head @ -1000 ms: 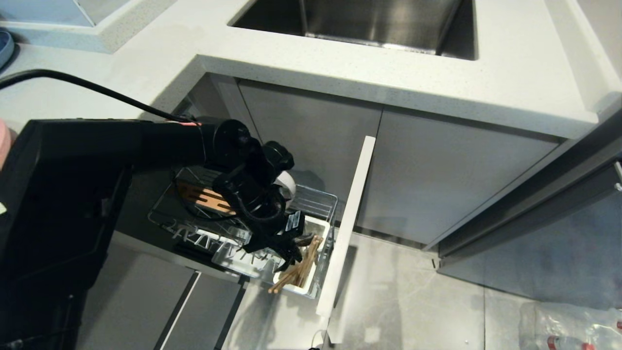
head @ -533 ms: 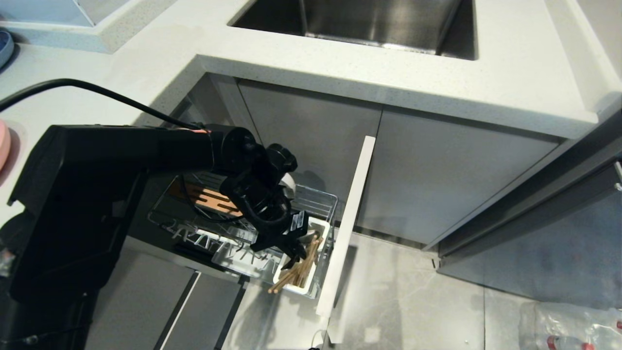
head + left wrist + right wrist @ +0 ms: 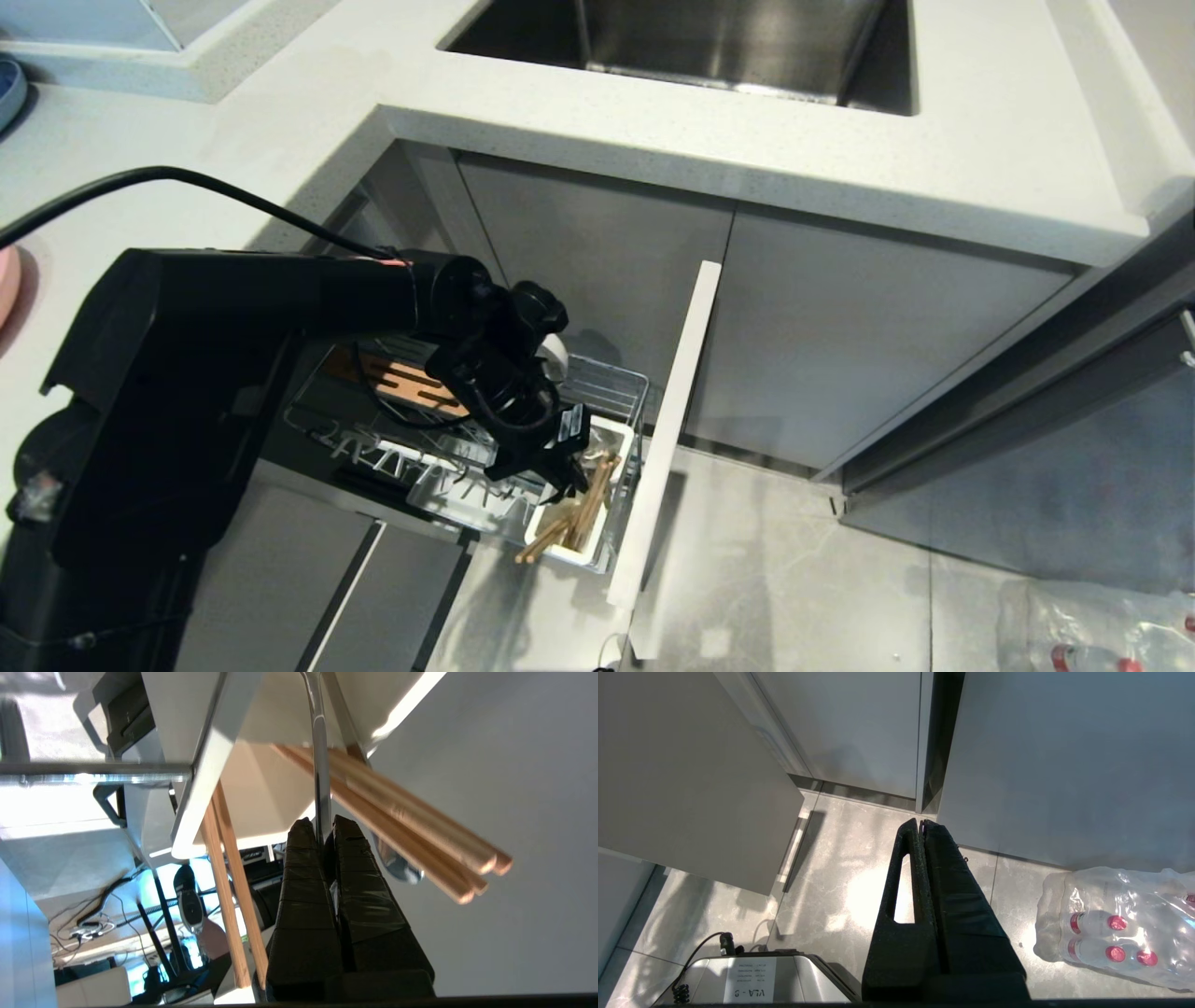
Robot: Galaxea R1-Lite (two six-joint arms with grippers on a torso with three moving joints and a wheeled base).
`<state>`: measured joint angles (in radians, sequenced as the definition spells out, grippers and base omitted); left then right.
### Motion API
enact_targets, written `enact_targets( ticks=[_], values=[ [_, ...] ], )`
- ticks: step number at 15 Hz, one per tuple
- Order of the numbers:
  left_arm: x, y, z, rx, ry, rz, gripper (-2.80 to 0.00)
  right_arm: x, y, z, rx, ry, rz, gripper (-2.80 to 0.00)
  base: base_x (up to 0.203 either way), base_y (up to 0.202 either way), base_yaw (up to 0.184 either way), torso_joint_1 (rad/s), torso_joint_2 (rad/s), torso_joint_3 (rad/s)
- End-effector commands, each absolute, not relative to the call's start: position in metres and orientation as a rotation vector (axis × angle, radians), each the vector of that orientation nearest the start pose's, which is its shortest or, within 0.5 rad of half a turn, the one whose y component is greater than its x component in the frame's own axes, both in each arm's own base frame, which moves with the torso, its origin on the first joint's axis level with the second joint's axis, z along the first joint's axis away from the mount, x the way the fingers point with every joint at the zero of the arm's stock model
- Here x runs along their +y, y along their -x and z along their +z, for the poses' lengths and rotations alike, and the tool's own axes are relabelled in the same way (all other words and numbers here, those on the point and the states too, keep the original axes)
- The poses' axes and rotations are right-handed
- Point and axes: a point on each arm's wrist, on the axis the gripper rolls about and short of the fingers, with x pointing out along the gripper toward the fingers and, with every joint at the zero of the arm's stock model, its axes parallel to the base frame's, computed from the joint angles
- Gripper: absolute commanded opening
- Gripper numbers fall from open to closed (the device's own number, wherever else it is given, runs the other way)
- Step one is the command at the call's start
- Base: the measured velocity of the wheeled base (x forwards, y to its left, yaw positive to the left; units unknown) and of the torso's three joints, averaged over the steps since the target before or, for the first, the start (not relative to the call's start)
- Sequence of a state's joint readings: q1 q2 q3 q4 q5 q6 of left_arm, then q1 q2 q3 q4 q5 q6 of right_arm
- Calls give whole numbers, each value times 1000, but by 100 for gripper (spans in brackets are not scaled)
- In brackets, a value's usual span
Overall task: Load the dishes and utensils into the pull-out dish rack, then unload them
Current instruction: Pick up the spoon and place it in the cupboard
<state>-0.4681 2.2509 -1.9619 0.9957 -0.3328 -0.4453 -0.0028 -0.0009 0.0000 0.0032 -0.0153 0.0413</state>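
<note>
A: Start at the left. What is different from a second ago?

B: The pink plate (image 3: 6, 285) at the left edge of the surface (image 3: 308, 112) shows less now; the black left arm has shifted and a bit more of the pale top is uncovered. The view itself has not moved.

A: And the left tool?

B: The left tool (image 3: 560, 471) has crept a little further over the pull-out dish rack (image 3: 607, 378), toward the white caddy (image 3: 618, 431). In the wrist view its pads are pressed together on the thin shaft of the spoon (image 3: 320, 765), whose bowl sits just behind the fingertips.

A: So the spoon is still in the caddy?

B: Its handle runs down into the caddy beside the chopsticks (image 3: 583, 509), which lean there with their ends poking out past the rim. I judge the spoon is gripped but not yet lifted clear.

A: Which half of the task is that?

B: I cannot tell for certain. A closed grip on a spoon already standing in the caddy could be the start of unloading or the last moment of putting it in.

A: Further right?

B: The tall grey front panel (image 3: 667, 420) stands pulled out, unchanged. The right tool (image 3: 923, 826) hangs over the floor with its pads together, holding nothing.
</note>
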Motion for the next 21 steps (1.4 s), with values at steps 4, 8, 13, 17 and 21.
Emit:
enact_targets(
  ticks=[4, 8, 13, 17, 21],
  values=[
    [-189, -364, 152, 1444, 279, -370, -280, 0, 23, 75, 4, -41, -19, -280, 0, 0, 0, 0, 0, 0],
    [-189, -365, 149, 1446, 279, -369, -280, 0, 23, 75, 4, -41, -19, -280, 0, 0, 0, 0, 0, 0],
    [-189, -365, 149, 1448, 276, -368, -280, 0, 23, 75, 4, -41, -19, -280, 0, 0, 0, 0, 0, 0],
    [-189, -365, 152, 1436, 277, -371, 0, 0, 23, 75, 4, -41, -19, -280, 0, 0, 0, 0, 0, 0],
    [-187, -362, 161, 1415, 283, -378, 0, 0, 23, 75, 4, -41, -18, -280, 0, 0, 0, 0, 0, 0]
  ],
)
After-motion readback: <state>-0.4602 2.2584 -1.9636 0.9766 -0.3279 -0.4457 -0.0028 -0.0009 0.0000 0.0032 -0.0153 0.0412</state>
